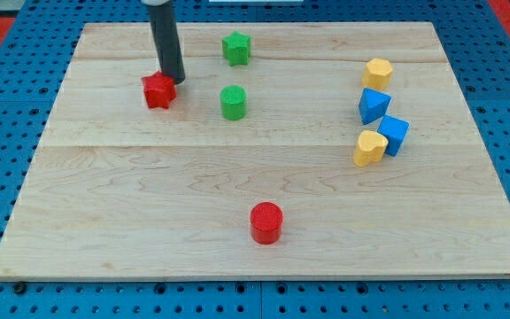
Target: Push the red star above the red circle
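Note:
The red star lies on the wooden board at the upper left. The red circle stands near the view's bottom, at the middle. My tip is the lower end of the dark rod and touches the star's upper right side. The star is far to the upper left of the circle.
A green star lies near the top edge and a green circle sits below it, right of the red star. At the right are a yellow block, two blue blocks and a yellow heart.

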Motion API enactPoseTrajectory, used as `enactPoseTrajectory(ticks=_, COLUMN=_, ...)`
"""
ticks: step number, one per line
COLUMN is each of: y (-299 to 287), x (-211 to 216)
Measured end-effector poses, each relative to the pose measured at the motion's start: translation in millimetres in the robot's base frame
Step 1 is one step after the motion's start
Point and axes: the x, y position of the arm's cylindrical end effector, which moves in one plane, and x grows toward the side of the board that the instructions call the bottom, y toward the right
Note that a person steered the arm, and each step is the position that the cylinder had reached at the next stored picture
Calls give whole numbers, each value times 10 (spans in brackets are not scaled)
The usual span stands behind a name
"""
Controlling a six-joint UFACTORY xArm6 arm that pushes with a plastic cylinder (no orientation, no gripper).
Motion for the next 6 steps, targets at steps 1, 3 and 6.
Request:
enactPoseTrajectory(ticks=1, y=-153, x=-67)
enactPoseTrajectory(ticks=3, y=-410, x=249)
enactPoseTrajectory(ticks=6, y=-215, x=1395)
